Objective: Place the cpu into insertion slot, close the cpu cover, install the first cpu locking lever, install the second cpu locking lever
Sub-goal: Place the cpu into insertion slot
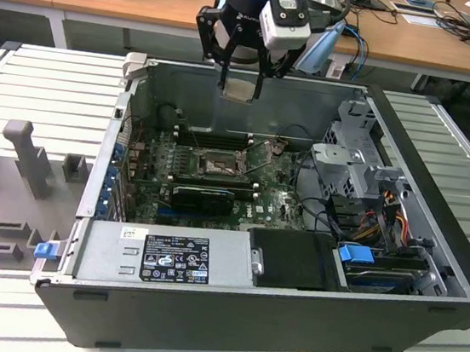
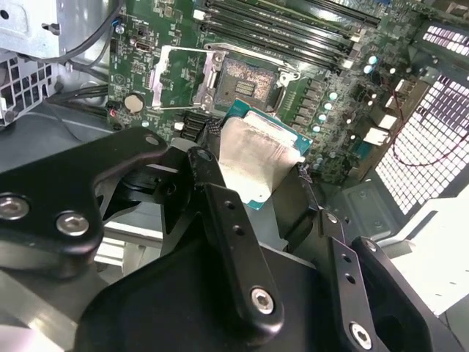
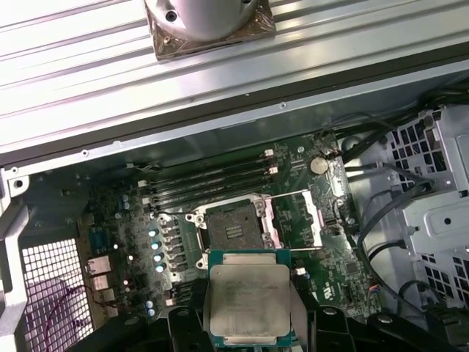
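Observation:
My gripper (image 1: 240,80) hangs above the open computer case (image 1: 431,252), over its board, shut on the cpu (image 1: 239,89), a flat square chip with a silvery top. In both wrist views the cpu (image 2: 253,158) (image 3: 249,297) sits between the black fingers (image 2: 212,191), edged in green. Below it on the green board lies the insertion slot (image 1: 217,167) (image 2: 249,81) (image 3: 231,231), bare with a dark centre. The cpu cover (image 2: 176,73) (image 3: 297,218) is swung open and lies flat beside the slot. A thin metal lever (image 2: 286,70) stands raised along the slot's edge.
Long black memory slots (image 3: 212,180) run beside the socket. A black card (image 1: 202,196), a power supply (image 1: 165,258), a metal drive cage (image 1: 353,156) and loose cables (image 1: 384,216) fill the case. A grey foam tray (image 1: 11,183) lies at the exterior view's left.

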Tool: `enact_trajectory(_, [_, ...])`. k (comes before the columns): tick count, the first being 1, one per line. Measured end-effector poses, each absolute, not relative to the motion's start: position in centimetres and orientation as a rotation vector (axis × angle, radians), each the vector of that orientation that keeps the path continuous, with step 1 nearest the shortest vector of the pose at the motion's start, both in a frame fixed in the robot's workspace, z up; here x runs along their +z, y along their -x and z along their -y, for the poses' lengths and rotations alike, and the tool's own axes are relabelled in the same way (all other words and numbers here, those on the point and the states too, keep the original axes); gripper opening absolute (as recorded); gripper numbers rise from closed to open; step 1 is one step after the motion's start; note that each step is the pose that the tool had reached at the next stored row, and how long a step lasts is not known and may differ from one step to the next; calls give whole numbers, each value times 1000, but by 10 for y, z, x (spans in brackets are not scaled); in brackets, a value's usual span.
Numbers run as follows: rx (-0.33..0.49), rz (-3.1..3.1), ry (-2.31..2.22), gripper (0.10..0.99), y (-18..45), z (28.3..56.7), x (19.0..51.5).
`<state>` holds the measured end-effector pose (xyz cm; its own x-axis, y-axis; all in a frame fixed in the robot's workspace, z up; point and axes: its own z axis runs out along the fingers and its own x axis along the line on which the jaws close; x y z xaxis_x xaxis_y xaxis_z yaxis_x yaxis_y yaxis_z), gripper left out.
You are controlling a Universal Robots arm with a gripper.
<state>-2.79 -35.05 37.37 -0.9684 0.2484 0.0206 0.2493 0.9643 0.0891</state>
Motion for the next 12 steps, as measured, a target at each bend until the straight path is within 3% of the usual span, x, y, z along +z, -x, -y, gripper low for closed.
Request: enact_trajectory(12, [-143, 3094, 486, 529, 28, 351, 374])
